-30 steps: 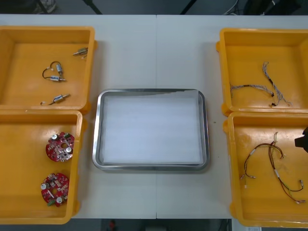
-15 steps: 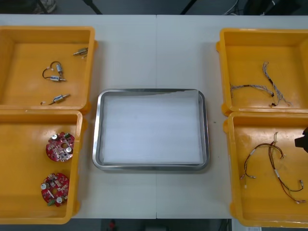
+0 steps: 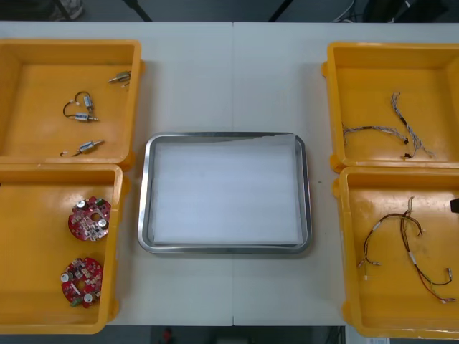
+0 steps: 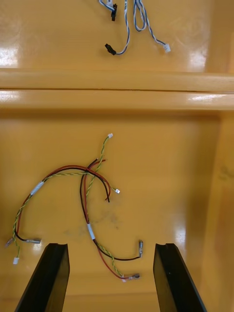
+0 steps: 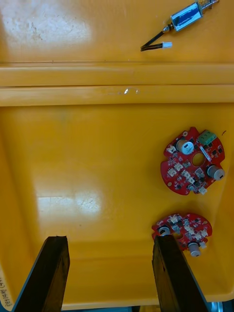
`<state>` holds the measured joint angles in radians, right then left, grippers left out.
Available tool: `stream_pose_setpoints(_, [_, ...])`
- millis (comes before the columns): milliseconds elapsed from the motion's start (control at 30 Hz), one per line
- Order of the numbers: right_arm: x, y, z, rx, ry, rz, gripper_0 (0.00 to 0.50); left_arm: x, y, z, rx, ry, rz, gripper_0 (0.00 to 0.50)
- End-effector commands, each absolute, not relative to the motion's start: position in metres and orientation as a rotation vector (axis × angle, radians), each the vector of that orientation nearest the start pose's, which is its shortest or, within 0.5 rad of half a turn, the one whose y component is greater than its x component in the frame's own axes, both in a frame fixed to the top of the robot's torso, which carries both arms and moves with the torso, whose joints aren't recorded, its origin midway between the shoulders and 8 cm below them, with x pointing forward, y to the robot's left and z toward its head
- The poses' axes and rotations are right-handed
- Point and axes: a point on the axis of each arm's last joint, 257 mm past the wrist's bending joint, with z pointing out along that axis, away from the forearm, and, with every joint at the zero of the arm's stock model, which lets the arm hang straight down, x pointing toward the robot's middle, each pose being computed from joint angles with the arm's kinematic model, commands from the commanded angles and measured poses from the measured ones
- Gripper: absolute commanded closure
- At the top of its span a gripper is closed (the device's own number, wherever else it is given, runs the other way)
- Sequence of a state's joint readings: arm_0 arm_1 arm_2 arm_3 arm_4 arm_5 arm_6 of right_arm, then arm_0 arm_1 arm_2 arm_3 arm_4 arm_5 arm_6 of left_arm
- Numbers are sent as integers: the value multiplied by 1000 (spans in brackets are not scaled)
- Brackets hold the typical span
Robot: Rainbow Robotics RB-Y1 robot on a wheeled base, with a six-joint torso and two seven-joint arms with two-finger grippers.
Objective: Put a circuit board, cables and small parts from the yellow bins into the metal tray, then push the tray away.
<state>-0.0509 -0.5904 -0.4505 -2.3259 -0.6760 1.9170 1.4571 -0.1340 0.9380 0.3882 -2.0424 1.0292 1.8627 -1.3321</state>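
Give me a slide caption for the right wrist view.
Open right tool hovers over red and yellow cables in a yellow bin.

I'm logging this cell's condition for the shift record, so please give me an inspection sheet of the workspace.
Surface: light table, a seam down its middle.
Job's things: metal tray, white inside, nothing in it; two circuit boards in near left bin; four small metal parts in far left bin.
Clutter: nothing seen.
Grippers: left gripper, jaws open, over the near left bin, close to the boards; right gripper, jaws open, over the near right bin, above its cables.
Cables: blue and white cables in far right bin; red and yellow cables, with black, in near right bin.
Surroundings: dark floor beyond the table's far edge.
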Motion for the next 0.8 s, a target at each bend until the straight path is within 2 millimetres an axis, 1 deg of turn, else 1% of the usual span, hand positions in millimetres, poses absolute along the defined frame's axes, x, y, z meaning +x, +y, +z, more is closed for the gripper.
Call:
stream_pose_setpoints(33, [355,-399,-153,33,2542,-153,0,356,416,-159,-3,2711,24,0])
stream_pose_setpoints(167, [347,-394,-164,0,2577,-123,0,347,411,-168,4,2711,24,0])
stream_pose_setpoints(267, [336,-392,-176,-14,2613,-100,0,338,406,-179,8,2723,16,0])
stream_pose_setpoints(333, [326,-394,-186,-18,2646,-101,0,334,401,-189,1,2725,0,0])
stream_pose_setpoints(367, [322,-394,-190,-21,2658,-101,0,334,399,-191,-11,2721,-9,0])
stream_pose_setpoints(433, [310,-394,-203,-32,2699,-99,0,331,393,-201,-76,2713,-40,0])
stream_pose_setpoints(533, [309,-392,-212,-56,2691,-89,0,327,384,-211,-74,2704,-31,0])
stream_pose_setpoints(667, [309,-389,-219,-82,2680,-81,0,320,377,-224,-81,2708,-19,0])
stream_pose_setpoints(733, [310,-388,-225,-91,2668,-77,0,315,372,-234,-80,2711,-41,0])
stream_pose_setpoints(800, [310,-386,-230,-98,2656,-78,0,312,370,-240,-77,2709,-53,0])
